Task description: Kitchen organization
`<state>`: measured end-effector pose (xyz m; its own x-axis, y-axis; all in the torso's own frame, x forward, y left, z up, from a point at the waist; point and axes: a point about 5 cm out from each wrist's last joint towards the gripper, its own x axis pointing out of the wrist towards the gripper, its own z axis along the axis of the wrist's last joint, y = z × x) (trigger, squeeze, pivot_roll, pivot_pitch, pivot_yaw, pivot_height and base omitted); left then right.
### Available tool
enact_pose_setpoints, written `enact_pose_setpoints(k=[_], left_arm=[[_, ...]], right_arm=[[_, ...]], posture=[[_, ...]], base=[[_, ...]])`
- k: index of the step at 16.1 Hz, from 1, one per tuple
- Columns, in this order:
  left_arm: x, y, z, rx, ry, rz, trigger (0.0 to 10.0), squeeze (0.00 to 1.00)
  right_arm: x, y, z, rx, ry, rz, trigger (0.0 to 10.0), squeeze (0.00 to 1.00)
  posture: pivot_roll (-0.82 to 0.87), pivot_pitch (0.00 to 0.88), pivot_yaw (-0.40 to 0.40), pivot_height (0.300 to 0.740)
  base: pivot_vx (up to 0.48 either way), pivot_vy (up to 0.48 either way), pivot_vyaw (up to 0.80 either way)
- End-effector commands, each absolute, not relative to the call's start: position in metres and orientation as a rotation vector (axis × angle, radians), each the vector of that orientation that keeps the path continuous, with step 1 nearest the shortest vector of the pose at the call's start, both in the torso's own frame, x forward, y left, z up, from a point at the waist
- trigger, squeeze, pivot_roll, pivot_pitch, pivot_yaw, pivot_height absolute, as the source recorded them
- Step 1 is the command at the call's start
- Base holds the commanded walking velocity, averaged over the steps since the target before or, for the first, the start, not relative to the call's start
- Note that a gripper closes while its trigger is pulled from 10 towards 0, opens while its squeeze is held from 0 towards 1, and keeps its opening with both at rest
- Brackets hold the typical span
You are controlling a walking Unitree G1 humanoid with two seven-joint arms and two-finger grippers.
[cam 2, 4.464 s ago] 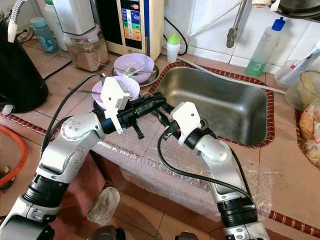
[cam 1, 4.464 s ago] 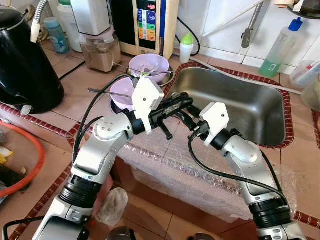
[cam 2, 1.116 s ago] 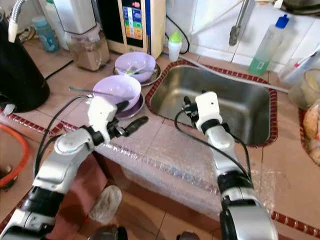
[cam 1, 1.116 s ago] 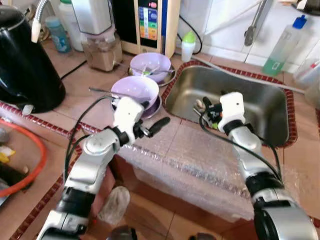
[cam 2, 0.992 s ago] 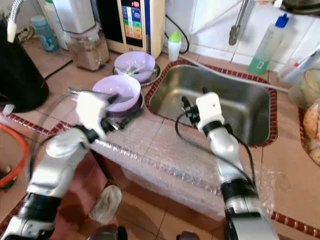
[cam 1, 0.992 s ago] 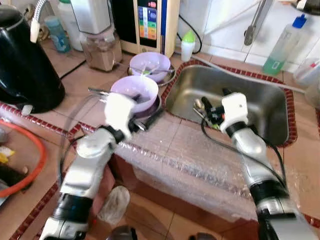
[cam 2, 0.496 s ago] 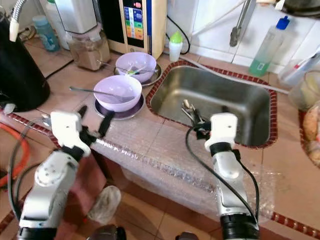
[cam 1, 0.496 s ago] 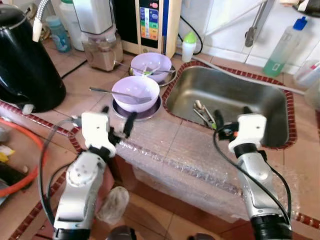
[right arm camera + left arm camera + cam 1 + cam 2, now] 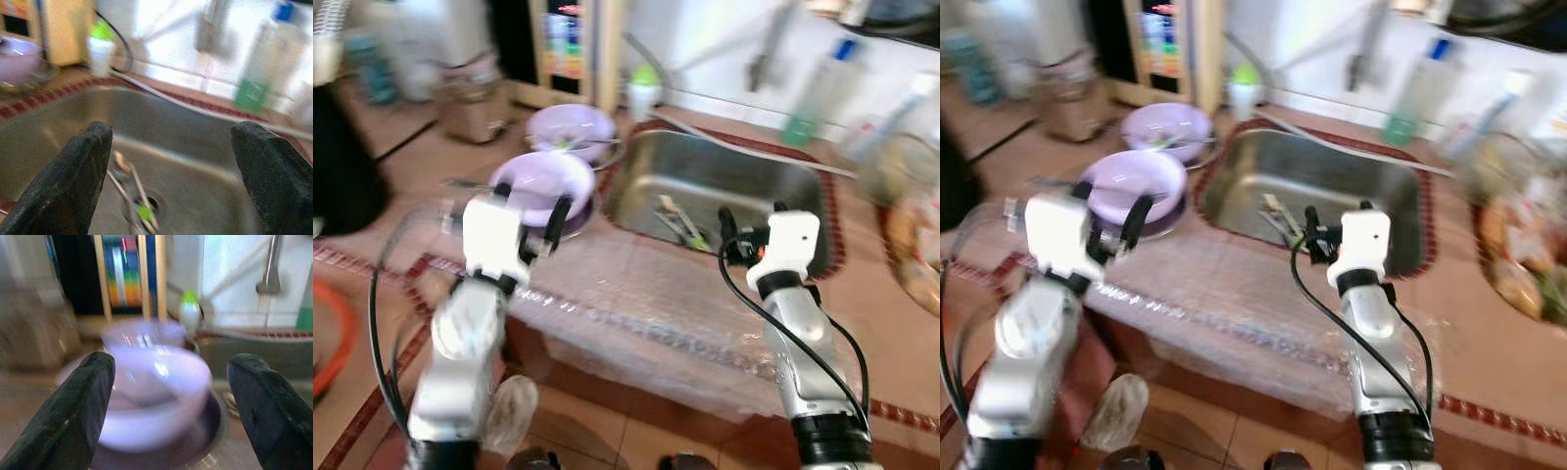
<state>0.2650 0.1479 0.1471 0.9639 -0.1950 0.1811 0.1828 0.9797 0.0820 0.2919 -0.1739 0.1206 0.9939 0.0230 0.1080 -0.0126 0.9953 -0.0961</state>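
A lilac bowl stands on a dark plate by the sink's left rim, with a second lilac bowl behind it. My left gripper is raised just in front of the near bowl and is open and empty, its fingers spread wide. My right gripper hovers at the near edge of the steel sink, also open and empty. Several utensils lie on the sink floor near the drain. All views are blurred.
A black kettle, a blender, a microwave oven and a small green-capped bottle line the back left. A soap bottle and a tap stand behind the sink. Bubble wrap covers the counter's front edge.
The whole picture has slid left and blurred, so the camera has turned right. Both arms stay raised and open; the left gripper now sits closer to the near bowl.
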Motion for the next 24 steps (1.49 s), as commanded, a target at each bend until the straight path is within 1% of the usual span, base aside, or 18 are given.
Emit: enact_pose_setpoints(k=[1, 4, 7, 9, 10, 12, 14, 15, 16, 17, 19, 21, 24], left_arm=[[0.261, 0.151, 0.147, 0.027, -0.181, -0.145, 10.0, 0.0], [0.257, 0.15, 0.146, 0.041, -0.201, -0.155, 10.0, 0.0], [0.255, 0.155, 0.151, 0.064, -0.21, -0.153, 10.0, 0.0], [0.248, 0.154, 0.157, 0.06, -0.217, -0.145, 10.0, 0.0], [0.247, 0.154, 0.157, 0.061, -0.218, -0.14, 10.0, 0.0], [0.245, 0.155, 0.157, 0.054, -0.214, -0.109, 10.0, 0.0], [0.245, 0.154, 0.156, 0.058, -0.211, -0.113, 10.0, 0.0], [0.245, 0.153, 0.157, 0.053, -0.211, -0.113, 10.0, 0.0], [0.245, 0.153, 0.158, 0.053, -0.211, -0.114, 10.0, 0.0], [0.245, 0.151, 0.157, 0.05, -0.208, -0.118, 10.0, 0.0], [0.246, 0.15, 0.156, 0.049, -0.205, -0.124, 10.0, 0.0], [0.25, 0.148, 0.156, 0.047, -0.205, -0.131, 10.0, 0.0], [0.252, 0.147, 0.157, 0.046, -0.211, -0.14, 10.0, 0.0]], right_arm=[[0.288, -0.179, 0.12, -0.084, -0.103, -0.017, 10.0, 0.0], [0.286, -0.177, 0.118, -0.073, -0.094, -0.014, 10.0, 0.0], [0.293, -0.17, 0.125, -0.083, -0.133, -0.003, 10.0, 0.0], [0.293, -0.174, 0.123, -0.006, -0.107, -0.048, 10.0, 0.0], [0.29, -0.172, 0.12, 0.007, -0.097, -0.036, 10.0, 0.0], [0.288, -0.168, 0.115, 0.006, -0.076, -0.024, 10.0, 0.0], [0.291, -0.158, 0.115, -0.03, -0.076, 0.025, 10.0, 0.0], [0.293, -0.155, 0.118, -0.107, -0.087, 0.042, 10.0, 0.0], [0.293, -0.154, 0.118, -0.121, -0.092, 0.045, 10.0, 0.0], [0.293, -0.148, 0.118, -0.019, -0.078, 0.09, 10.0, 0.0], [0.294, -0.145, 0.116, -0.012, -0.062, 0.091, 10.0, 0.0], [0.293, -0.137, 0.109, 0.018, -0.022, 0.147, 10.0, 0.0], [0.293, -0.132, 0.106, -0.049, 0.002, 0.126, 10.0, 0.0]], posture=[[0.0, 0.0, -0.023, 0.74], [0.0, 0.0, -0.02, 0.74], [0.01, 0.0, -0.009, 0.74], [0.01, 0.006, 0.001, 0.74], [0.02, 0.0, 0.005, 0.74], [0.02, 0.0, 0.001, 0.74], [0.02, 0.0, 0.001, 0.74], [0.02, 0.0, 0.001, 0.74], [0.02, 0.0, 0.001, 0.74], [0.02, 0.0, -0.007, 0.74], [0.02, 0.0, -0.007, 0.74], [0.02, 0.0, -0.004, 0.74], [0.02, 0.0, -0.004, 0.74]], base=[[0.0, 0.0, -0.8], [0.0, 0.0, -0.8], [0.0, 0.0, 0.0], [0.0, 0.0, 0.0], [0.0, 0.0, 0.0], [0.0, 0.0, 0.0], [0.0, 0.0, 0.0], [0.0, 0.0, 0.0], [0.0, 0.0, 0.0], [0.0, 0.0, 0.0], [0.0, 0.0, 0.0], [0.0, 0.0, 0.0], [0.0, 0.325, 0.0]])
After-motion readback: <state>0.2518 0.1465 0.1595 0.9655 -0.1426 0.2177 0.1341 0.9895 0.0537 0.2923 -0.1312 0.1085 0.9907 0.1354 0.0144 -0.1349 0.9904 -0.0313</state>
